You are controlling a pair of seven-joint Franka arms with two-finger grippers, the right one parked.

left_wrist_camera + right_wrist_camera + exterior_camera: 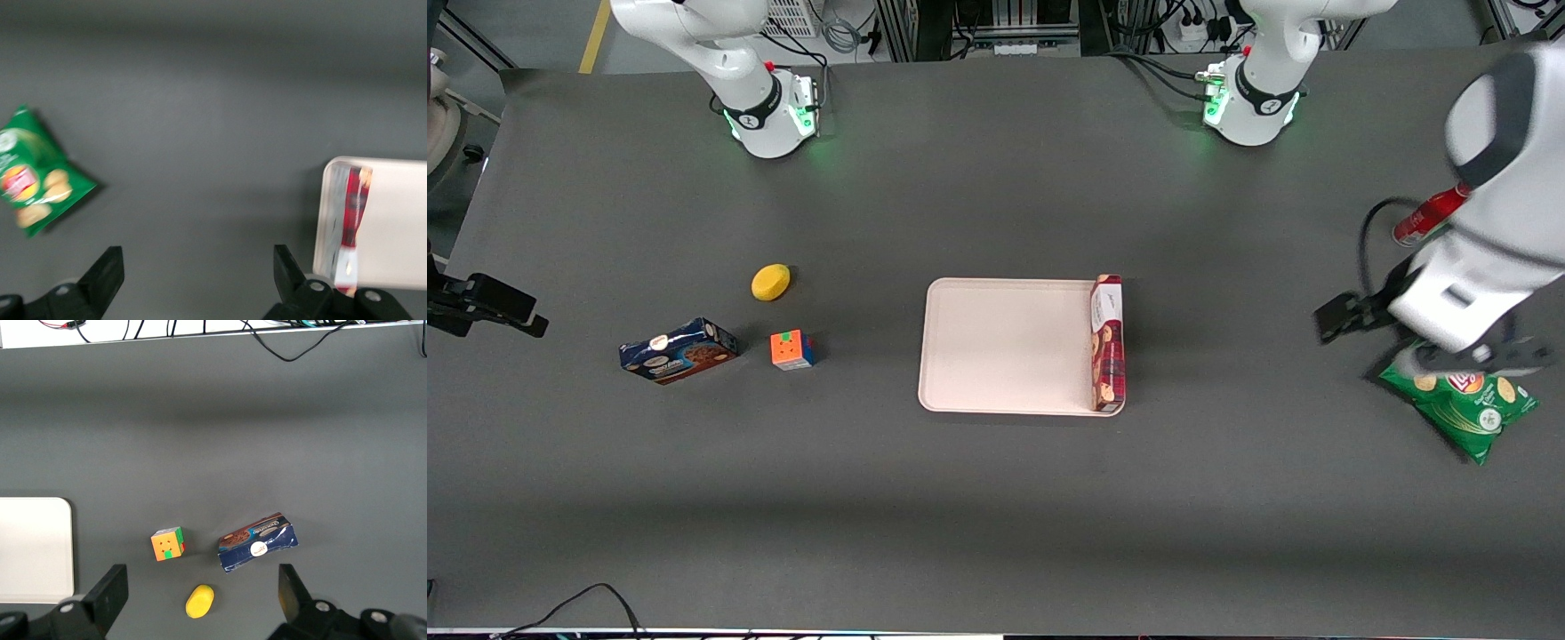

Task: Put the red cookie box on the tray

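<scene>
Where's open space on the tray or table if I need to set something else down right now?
Most of the tray is bare; only the red cookie box lies along its edge toward the working arm. Bare table separates tray and Rubik's cube. Crowded: cube, lemon and blue cookie box together; the open end effector hangs over the chips bag, near the red bottle.

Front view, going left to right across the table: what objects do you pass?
Dark blue cookie box → yellow lemon → colour cube → tray → red cookie box on its edge → open hand above the green chip bag.
</scene>
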